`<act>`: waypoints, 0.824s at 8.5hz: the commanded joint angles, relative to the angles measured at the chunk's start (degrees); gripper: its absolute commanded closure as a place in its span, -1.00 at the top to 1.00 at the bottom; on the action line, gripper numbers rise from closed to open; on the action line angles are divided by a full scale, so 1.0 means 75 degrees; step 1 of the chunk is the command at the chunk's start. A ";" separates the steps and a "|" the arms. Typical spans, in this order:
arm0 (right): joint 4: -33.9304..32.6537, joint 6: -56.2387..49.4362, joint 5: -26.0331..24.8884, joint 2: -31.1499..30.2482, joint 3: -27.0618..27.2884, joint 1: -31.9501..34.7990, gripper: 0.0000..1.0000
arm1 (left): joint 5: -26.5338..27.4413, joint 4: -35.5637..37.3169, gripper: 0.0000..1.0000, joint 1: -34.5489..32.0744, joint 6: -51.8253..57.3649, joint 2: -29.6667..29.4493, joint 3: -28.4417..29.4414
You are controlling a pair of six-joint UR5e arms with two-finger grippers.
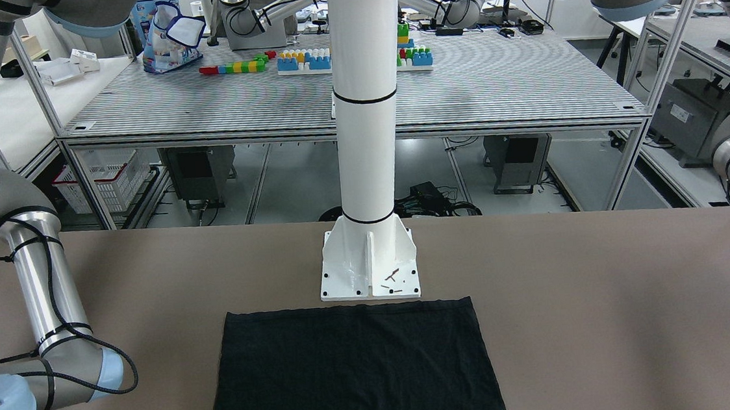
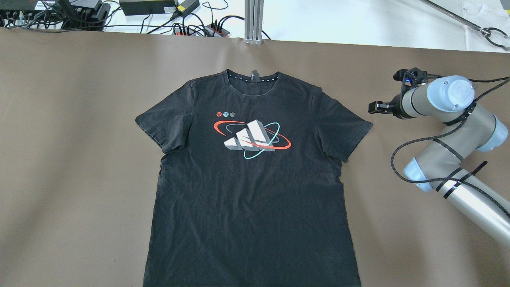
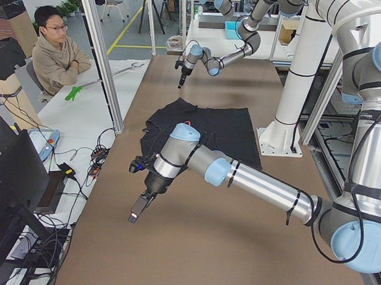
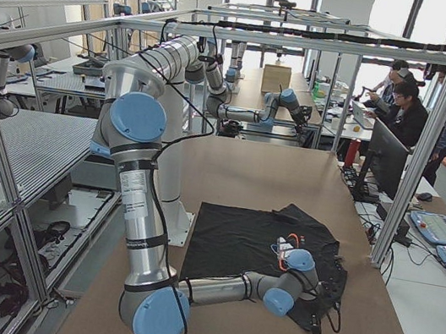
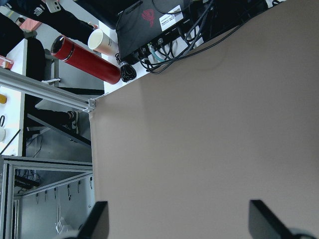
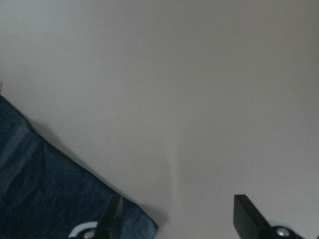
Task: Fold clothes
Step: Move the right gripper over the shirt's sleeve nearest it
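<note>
Right gripper (image 2: 372, 107) poised just beside the T-shirt's (image 2: 251, 199) sleeve (image 2: 346, 127) — jaws spread.
Collar (image 2: 252, 83) is laid toward the tabletop's (image 2: 79, 167) far edge; the left gripper (image 5: 179, 219), also spread, is seen farther off.

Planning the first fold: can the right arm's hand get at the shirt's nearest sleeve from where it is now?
Probably yes. The right hand is open just beside the sleeve of the black T-shirt, with only bare table between them and nothing lying on the sleeve.
</note>
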 commanded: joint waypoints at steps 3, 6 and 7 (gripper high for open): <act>0.0088 0.0182 -0.0012 0.0102 -0.0384 -0.0375 0.52 | 0.0031 0.0000 1.00 0.0012 0.0018 -0.0009 0.0000; 0.0088 0.0182 -0.0012 0.0102 -0.0490 -0.0434 0.21 | 0.0031 0.0000 1.00 0.0012 0.0018 0.0002 -0.0001; 0.0088 0.0194 -0.0012 0.0102 -0.0490 -0.0446 -0.09 | 0.0031 0.0000 1.00 0.0012 0.0018 0.0002 0.0011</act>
